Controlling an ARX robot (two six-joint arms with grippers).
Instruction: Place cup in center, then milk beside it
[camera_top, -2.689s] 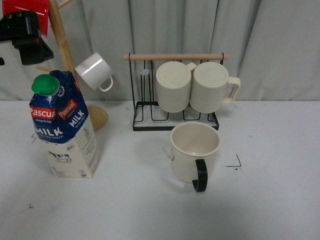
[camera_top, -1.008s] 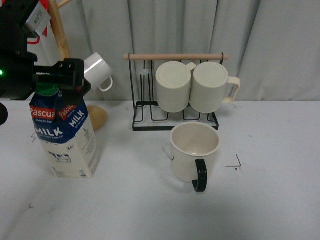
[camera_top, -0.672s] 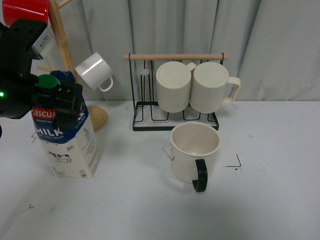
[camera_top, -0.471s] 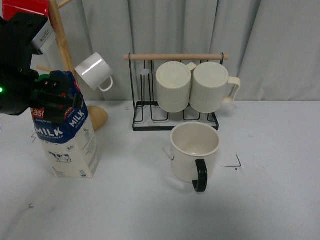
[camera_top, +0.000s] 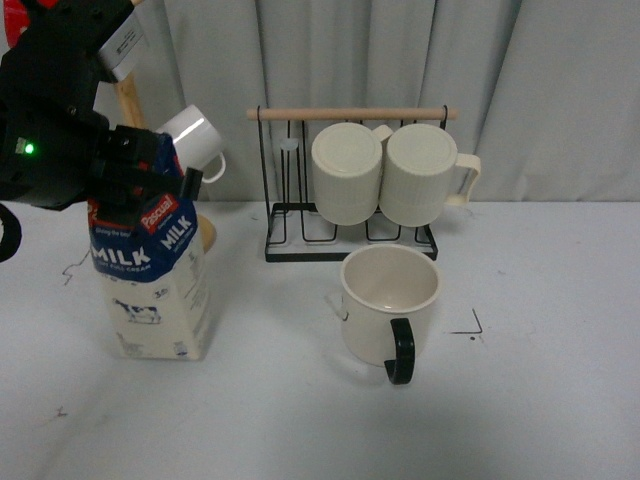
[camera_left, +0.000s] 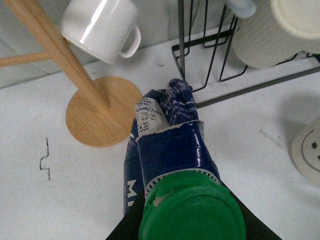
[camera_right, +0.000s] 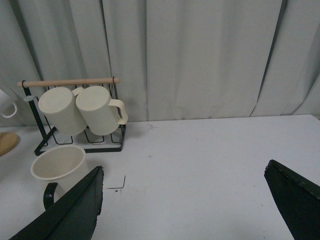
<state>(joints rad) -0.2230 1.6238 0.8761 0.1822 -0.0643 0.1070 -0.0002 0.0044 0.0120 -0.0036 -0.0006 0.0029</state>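
Cardboard: tall blue-topped milk carton with green round cap, standing on the white tabletop left of the wide cream mug with black handle, well apart. We judge it top-heavy when full, its walls yielding; hold low on the gable. On the left gripper the jaws appear clamped on its top, contact hidden. On the right gripper they gape, empty.

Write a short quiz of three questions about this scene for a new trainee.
1. True or false: the cup lies on its side.
2. Which end effector grips the milk carton? A. left B. right
3. How many ribbed mugs hang on the black rack?
Key: 1 false, it stands upright; 2 A, the left end effector; 3 two.
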